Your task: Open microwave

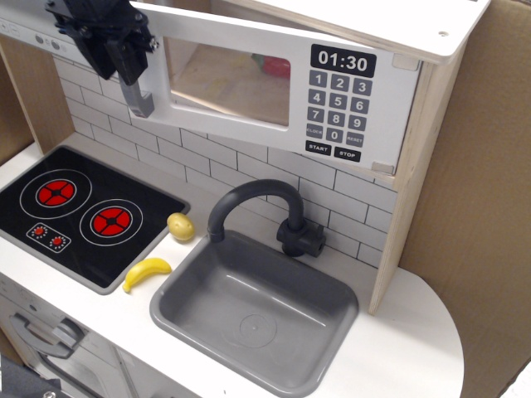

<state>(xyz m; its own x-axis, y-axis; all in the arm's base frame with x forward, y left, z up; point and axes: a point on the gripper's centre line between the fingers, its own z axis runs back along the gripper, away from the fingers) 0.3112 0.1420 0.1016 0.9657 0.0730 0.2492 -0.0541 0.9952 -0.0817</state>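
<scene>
While one yellow toy banana (147,273) and one yellowish toy potato (181,225) lie nearest, the black gripper (124,51) at ten o'clock pinches the upright grey bar handle (141,89) of the single pale wood microwave (332,91), whose white door (249,83), hinged toward three o'clock, stands ajar.

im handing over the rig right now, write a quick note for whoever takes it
Hand: at the microwave's grey handle, top left; whether it is clamped on the bar cannot be made out.
Microwave: its white door is swung partly out on the handle side, hinged at the keypad side. A red item shows through the window.
Done: door cracked open.
Left: pull it wider, then let go.
Banana and yellow ball lie on the counter by the sink.
</scene>
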